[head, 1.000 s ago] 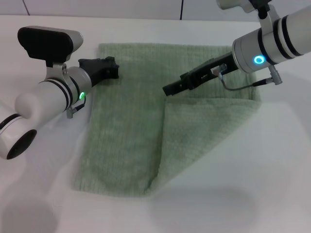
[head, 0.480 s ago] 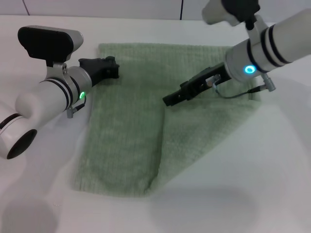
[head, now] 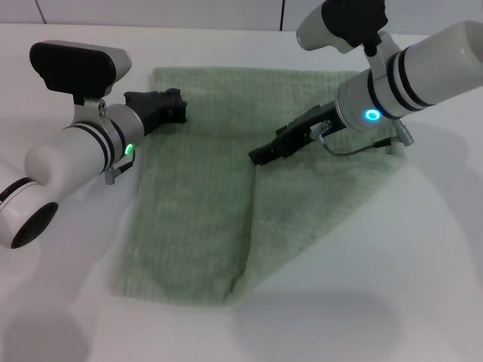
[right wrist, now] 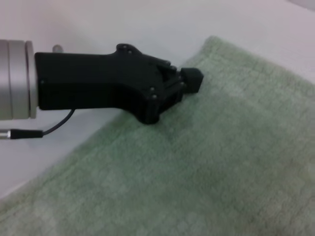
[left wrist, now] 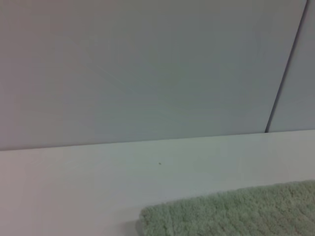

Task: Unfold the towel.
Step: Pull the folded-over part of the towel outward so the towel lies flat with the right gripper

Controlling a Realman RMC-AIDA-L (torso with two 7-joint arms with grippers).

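Observation:
The pale green towel [head: 192, 204] lies on the white table. Its near right part is folded over as a triangular flap [head: 317, 196]. My right gripper [head: 256, 157] is low over the towel's middle, right at the flap's pointed corner; I cannot see whether it touches. My left gripper [head: 179, 108] is over the towel's far left part. In the right wrist view my left gripper [right wrist: 193, 80] looks shut, its tip resting on the towel [right wrist: 211, 172]. The left wrist view shows only a far edge of the towel [left wrist: 226, 211].
The white table [head: 392, 302] spreads out on all sides of the towel. A pale wall [left wrist: 147, 69] stands behind the table's far edge. Both arms reach in over the towel from its two sides.
My right arm has swung and its gripper has come down and slightly left to the flap's corner. The left arm and the towel have not moved.

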